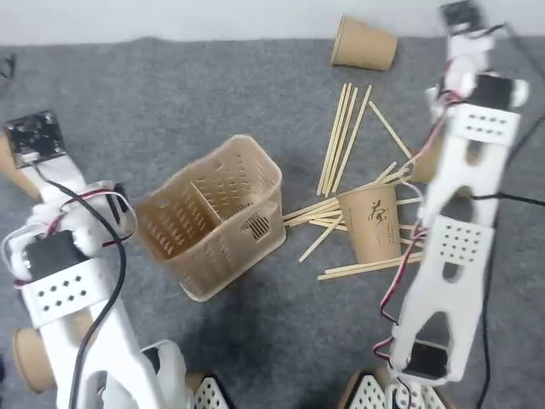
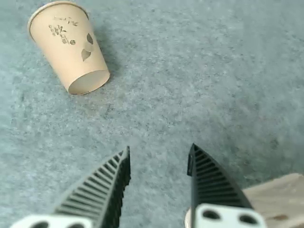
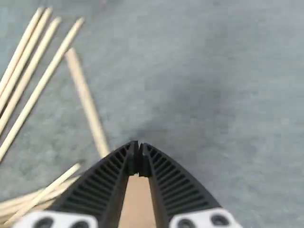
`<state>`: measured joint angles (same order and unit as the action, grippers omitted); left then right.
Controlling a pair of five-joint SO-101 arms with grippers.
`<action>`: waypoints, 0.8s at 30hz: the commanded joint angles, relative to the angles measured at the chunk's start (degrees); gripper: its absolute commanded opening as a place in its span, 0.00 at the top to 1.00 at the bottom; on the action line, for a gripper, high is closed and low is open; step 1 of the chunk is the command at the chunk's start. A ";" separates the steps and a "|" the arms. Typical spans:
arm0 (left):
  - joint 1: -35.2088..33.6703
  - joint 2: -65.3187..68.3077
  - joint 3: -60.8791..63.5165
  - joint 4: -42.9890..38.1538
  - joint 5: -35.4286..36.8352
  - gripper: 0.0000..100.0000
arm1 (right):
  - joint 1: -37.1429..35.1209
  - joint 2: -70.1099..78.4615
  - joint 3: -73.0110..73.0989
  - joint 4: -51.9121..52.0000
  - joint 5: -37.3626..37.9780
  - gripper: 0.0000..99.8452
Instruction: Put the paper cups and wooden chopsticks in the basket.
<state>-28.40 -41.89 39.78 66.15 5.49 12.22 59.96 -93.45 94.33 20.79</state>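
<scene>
The left gripper [image 2: 159, 154] is held apart near a tipped cup [image 2: 69, 47] on the desk [image 2: 213, 71]. The right gripper [image 3: 137, 147] is pressed together above scattered chopsticks [image 3: 88, 102]. The basket [image 1: 221, 256] is placed beside the chopsticks.

Tan basket [image 1: 213, 217] sits mid-tabletop; chopsticks [image 1: 341, 141] lie scattered rightward — one cup [image 1: 372, 223] on its side among them, another cup [image 1: 364, 43] toppled at the far edge.

High view overhead, whole mat [image 1: 255, 341]; wrist views close, angled down; right shares chopsticks [image 3: 89, 104]
</scene>
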 commanded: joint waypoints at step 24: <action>-0.35 -1.58 1.36 -0.79 1.23 0.81 | 4.44 22.20 12.40 -36.18 18.55 0.99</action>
<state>-28.48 -42.51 41.01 66.15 6.02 16.97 82.20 -80.70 56.18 36.44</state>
